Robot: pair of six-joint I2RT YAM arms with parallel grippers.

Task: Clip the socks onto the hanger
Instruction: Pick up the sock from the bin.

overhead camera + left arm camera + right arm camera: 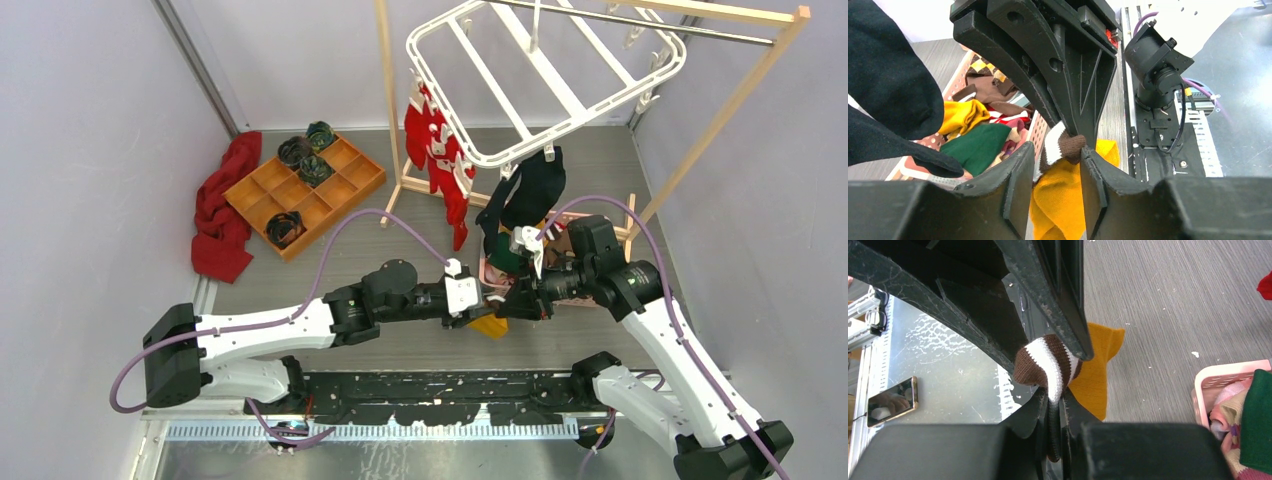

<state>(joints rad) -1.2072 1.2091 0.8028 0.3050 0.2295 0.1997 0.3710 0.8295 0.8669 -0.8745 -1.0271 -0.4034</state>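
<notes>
A sock with a brown-and-cream striped end and a mustard-yellow body hangs between my two grippers, well above the table. My right gripper is shut on the striped end. My left gripper faces it with its jaws open on either side of the hanging yellow part; the striped end touches its right finger. The white hanger hangs above, with a black sock and red socks clipped to it.
A pink basket of assorted socks sits just behind the grippers. The wooden rack stands at the back. A wooden tray with rolled sock bundles and a red cloth lie at the left. A phone lies near the arm bases.
</notes>
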